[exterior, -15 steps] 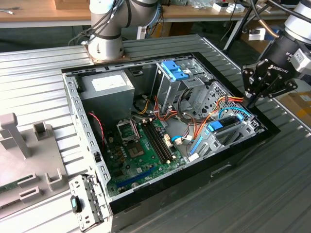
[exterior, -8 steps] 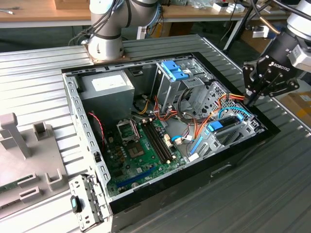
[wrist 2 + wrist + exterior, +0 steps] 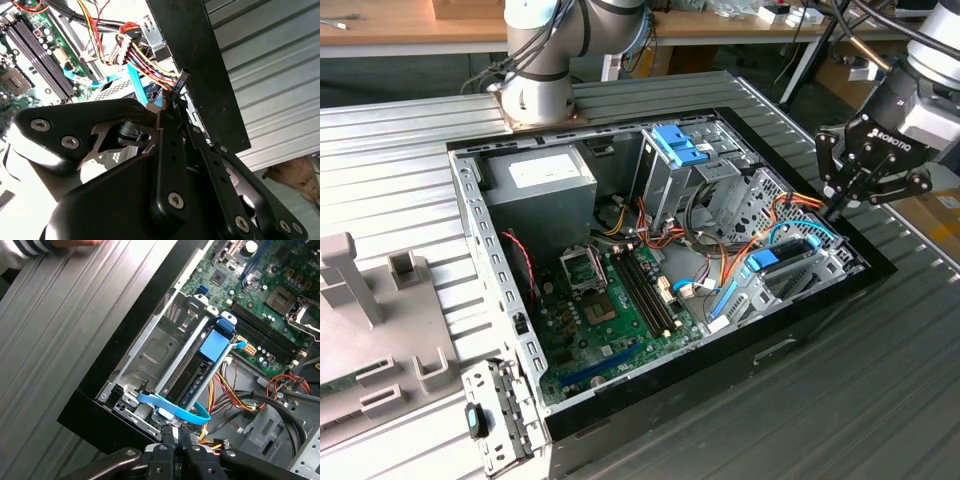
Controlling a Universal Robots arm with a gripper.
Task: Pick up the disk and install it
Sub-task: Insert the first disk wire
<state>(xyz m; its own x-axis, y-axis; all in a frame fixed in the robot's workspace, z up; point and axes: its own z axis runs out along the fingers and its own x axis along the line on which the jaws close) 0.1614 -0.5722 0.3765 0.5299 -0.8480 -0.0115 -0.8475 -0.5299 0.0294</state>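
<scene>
Gripper [image 3: 837,207]: fingers pressed together, right of frame, at cage corner beside seated disk [image 3: 766,260]. Hazard: adjacent coloured wires [image 3: 800,200] may snag, pulling a connector loose.

Flat rectangular metal disk [image 3: 199,376]: dark edge, blue plastic side frame.
Jointed metal gripper [image 3: 837,208]: matt black, silver screws.
Printed-circuit motherboard [image 3: 610,310]: green, black slots.
Thin flat cable [image 3: 175,410]: light blue.
Loose wire bundle [image 3: 145,62]: red, yellow, orange, black.
Open computer case [image 3: 720,360]: black rim.
Ribbed metal table [image 3: 400,160]: silver-grey, parallel ridges.
Boxy power supply [image 3: 545,185]: grey, white label.
</scene>
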